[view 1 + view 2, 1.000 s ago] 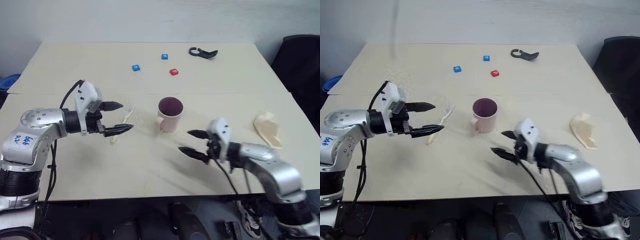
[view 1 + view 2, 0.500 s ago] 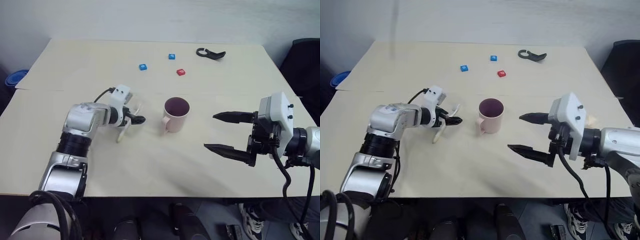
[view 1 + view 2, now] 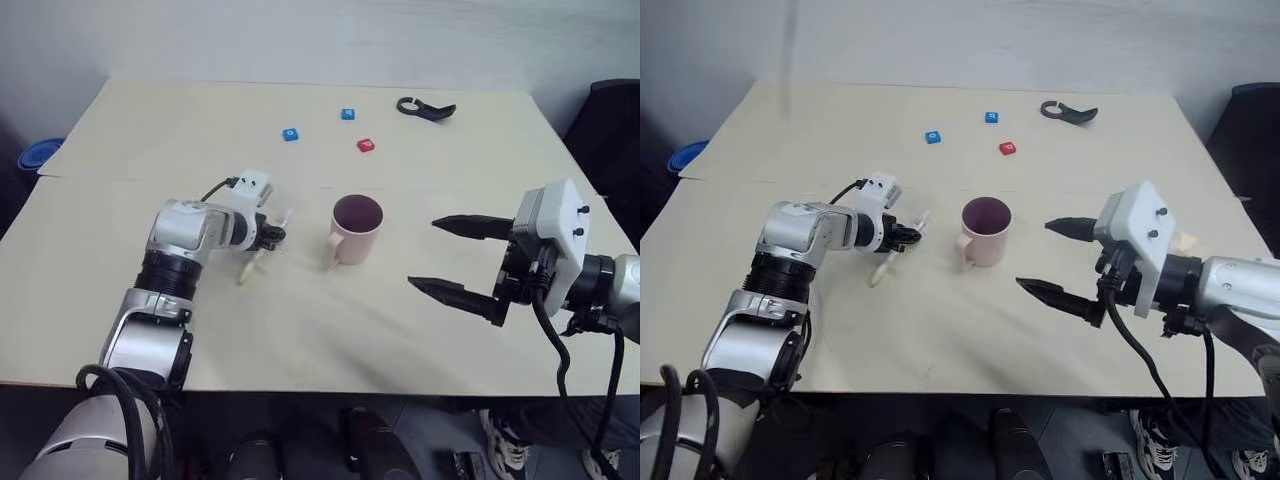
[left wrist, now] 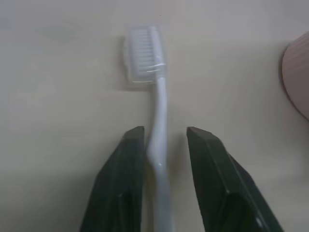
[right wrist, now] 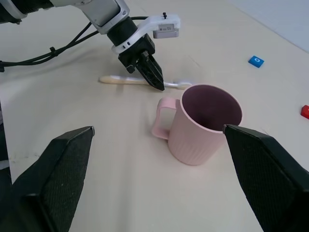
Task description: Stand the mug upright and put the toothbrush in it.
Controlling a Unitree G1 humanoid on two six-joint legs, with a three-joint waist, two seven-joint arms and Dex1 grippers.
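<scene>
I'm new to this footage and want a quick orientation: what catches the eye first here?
The pale pink ribbed mug with a dark maroon inside stands upright near the middle of the cream table. Just to its left, the left gripper has its black fingers open around the slim white plastic toothbrush, which lies flat on the table. On the right, the right gripper hangs wide open above the table.

The left gripper is about to pinch the toothbrush beside the upright mug.
</scene>
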